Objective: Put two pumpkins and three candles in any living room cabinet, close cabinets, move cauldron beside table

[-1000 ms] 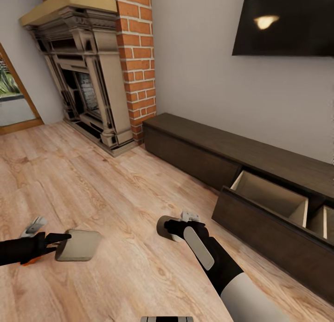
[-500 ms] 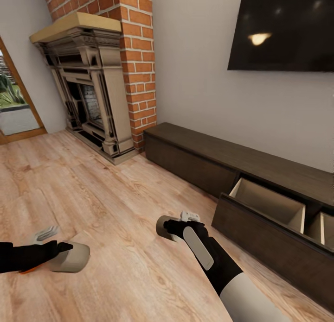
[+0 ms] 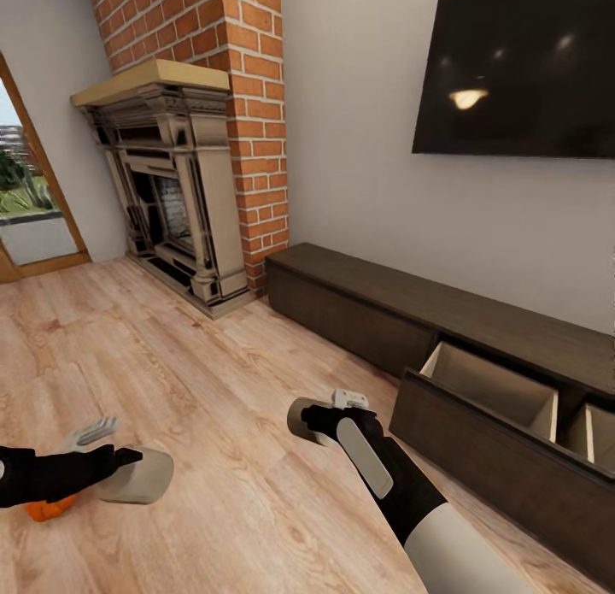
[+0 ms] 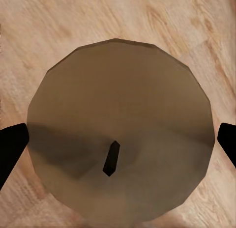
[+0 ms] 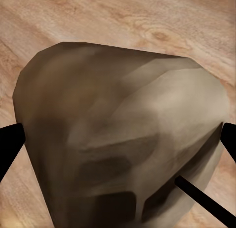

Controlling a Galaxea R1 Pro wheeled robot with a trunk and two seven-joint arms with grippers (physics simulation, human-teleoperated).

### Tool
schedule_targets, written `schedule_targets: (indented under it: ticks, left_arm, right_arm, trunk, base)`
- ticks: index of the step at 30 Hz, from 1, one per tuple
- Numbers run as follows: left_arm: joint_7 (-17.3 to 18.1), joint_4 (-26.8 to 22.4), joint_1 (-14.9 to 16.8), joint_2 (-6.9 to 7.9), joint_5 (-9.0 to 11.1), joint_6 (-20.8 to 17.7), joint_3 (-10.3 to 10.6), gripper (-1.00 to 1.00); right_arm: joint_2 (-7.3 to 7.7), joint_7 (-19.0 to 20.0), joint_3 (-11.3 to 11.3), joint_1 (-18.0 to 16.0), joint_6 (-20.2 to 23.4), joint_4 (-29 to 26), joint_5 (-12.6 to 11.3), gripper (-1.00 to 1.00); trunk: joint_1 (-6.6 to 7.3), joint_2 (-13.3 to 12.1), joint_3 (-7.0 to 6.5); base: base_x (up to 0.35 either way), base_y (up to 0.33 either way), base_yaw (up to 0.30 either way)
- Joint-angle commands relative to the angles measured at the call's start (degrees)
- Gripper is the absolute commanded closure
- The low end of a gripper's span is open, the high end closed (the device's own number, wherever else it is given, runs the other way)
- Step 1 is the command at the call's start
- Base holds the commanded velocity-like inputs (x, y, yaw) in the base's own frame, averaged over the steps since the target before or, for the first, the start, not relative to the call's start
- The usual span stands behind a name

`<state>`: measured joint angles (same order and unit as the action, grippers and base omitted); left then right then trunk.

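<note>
Grey-beige candles gripped, one in left gripper [image 3: 115,464], one in right gripper [image 3: 312,419]; both short of open cabinet [image 3: 478,380] drawer; pumpkins, cauldron pending.

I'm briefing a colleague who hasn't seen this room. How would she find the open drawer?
Under the wall-mounted television runs a long, low, dark-brown cabinet. Follow it away from the brick fireplace: the open drawer is the front pulled out toward the floor, showing pale beige compartments, unlike the flush dark front beside it.
</note>
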<state>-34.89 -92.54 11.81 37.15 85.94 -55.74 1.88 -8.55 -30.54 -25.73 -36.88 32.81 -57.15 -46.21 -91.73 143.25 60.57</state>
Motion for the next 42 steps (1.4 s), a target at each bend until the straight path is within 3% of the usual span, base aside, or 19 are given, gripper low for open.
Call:
schedule_targets:
  ticks: [1,14,25,28,31,35,37,40,42]
  left_arm:
    - [-0.72,-0.05,0.05,0.04,0.55,-0.01,0.07,1.00]
    - [-0.37,-0.09,0.05,-0.40,0.46,-0.11,0.12,1.00]
    - [-0.81,0.09,0.05,-0.41,-0.15,-0.52,0.37,1.00]
    - [-0.96,0.27,0.05,-0.48,-2.73,-0.51,0.59,1.00]
    - [-0.87,0.44,0.07,-1.90,-5.76,-0.51,0.71,1.00]
    - [-0.72,0.54,0.12,-5.29,-12.04,-0.52,1.04,1.00]
    - [-0.62,0.60,0.13,-7.64,-16.94,-0.57,1.18,1.00]
    - [-0.50,0.95,0.19,-10.34,-21.88,-0.62,1.28,1.00]
    - [-0.51,1.12,0.21,-11.83,-23.61,-0.65,1.33,1.00]
  right_arm:
    - [0.02,-0.57,-0.11,-0.04,0.06,-0.06,-0.55,1.00]
    - [0.02,-0.54,-0.16,-0.03,0.06,-0.06,-0.55,1.00]
    - [0.02,-0.78,-0.20,-0.03,0.15,0.01,-0.63,1.00]
    - [0.02,-0.87,-0.18,-0.03,0.15,0.02,-0.64,1.00]
    - [0.01,-0.91,-0.16,-0.04,0.15,0.02,-0.68,1.00]
    - [0.02,-0.92,-0.12,-0.05,0.15,0.02,-0.66,1.00]
    - [0.02,-0.93,-0.11,-0.04,0.15,0.02,-0.65,1.00]
    - [0.02,-0.93,-0.11,-0.05,0.15,-0.02,-0.64,1.00]
    - [0.02,-0.93,-0.11,-0.04,0.15,-0.01,-0.64,1.00]
  trunk:
    - [0.03,0.01,-0.17]
    - [2.69,-4.82,-2.50]
    - [5.11,-9.23,-3.82]
    - [5.77,-10.43,-4.14]
    - [6.43,-11.64,-4.45]
    - [7.31,-13.24,-4.86]
    - [7.75,-14.04,-5.07]
    - [8.40,-15.25,-5.37]
    - [8.84,-16.05,-5.58]
  base:
    - [0.000,0.000,0.000]
    - [0.000,0.000,-0.010]
    - [0.000,0.000,-0.140]
    - [0.000,0.000,-0.164]
    - [0.000,0.000,-0.160]
    - [0.000,0.000,-0.159]
    - [0.000,0.000,-0.158]
    - [0.000,0.000,-0.157]
    - [0.000,0.000,-0.157]
